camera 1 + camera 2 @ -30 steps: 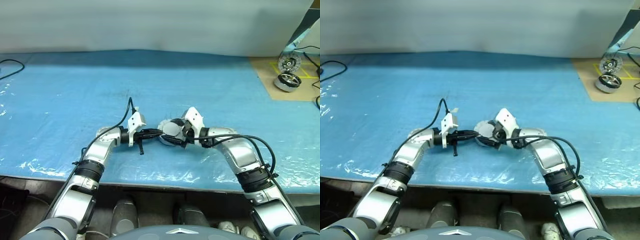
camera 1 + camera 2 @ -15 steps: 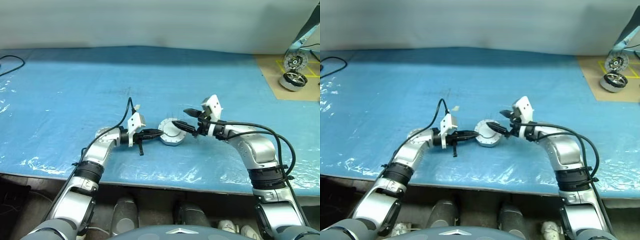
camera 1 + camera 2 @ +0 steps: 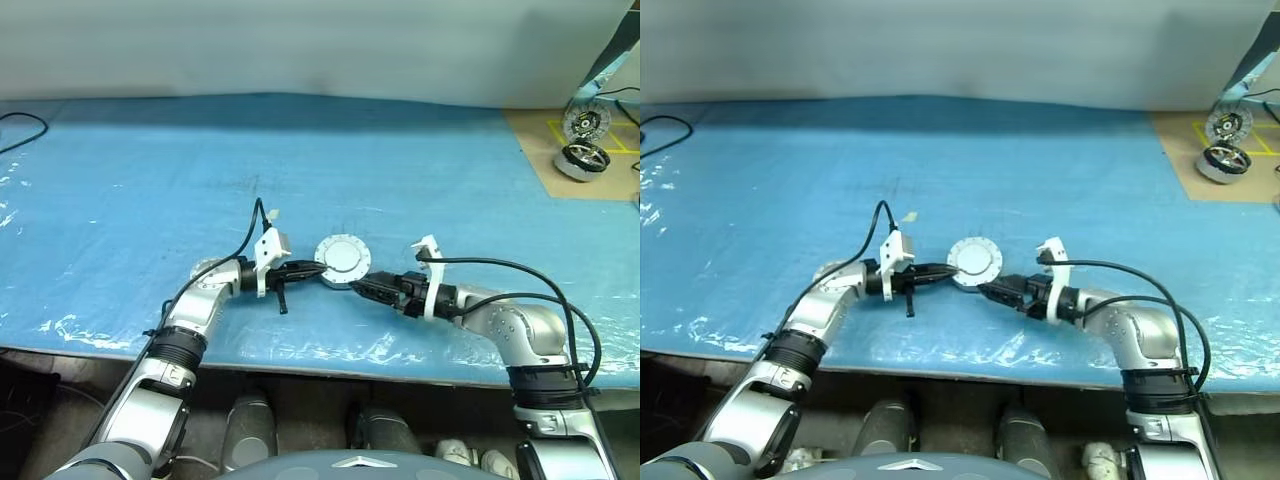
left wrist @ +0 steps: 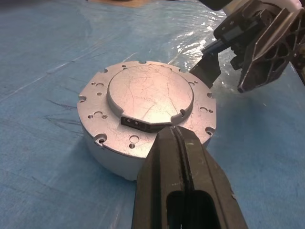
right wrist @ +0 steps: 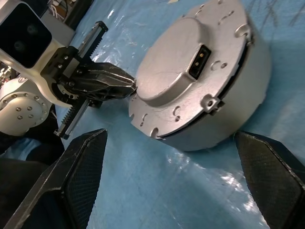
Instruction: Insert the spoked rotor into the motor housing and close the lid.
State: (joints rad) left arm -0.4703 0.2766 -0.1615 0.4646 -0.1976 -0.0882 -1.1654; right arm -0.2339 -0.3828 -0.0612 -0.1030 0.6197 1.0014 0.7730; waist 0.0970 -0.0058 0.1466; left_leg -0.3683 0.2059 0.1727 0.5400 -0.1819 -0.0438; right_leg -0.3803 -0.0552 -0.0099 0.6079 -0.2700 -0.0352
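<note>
The blue-covered worktop (image 3: 150,180) carries the motor housing (image 3: 343,261) near its front edge, between the two arms, with the lid (image 4: 150,93) down flat on top, plain silver face up. The left end effector (image 3: 312,269) is clenched, its black tips at the housing's rim; the right end effector (image 3: 362,288) stands released with fingers wide, just short of the housing on the opposite side. Far off on a brown board (image 3: 575,150) at the right sit two small wheel-like parts (image 3: 582,140).
</note>
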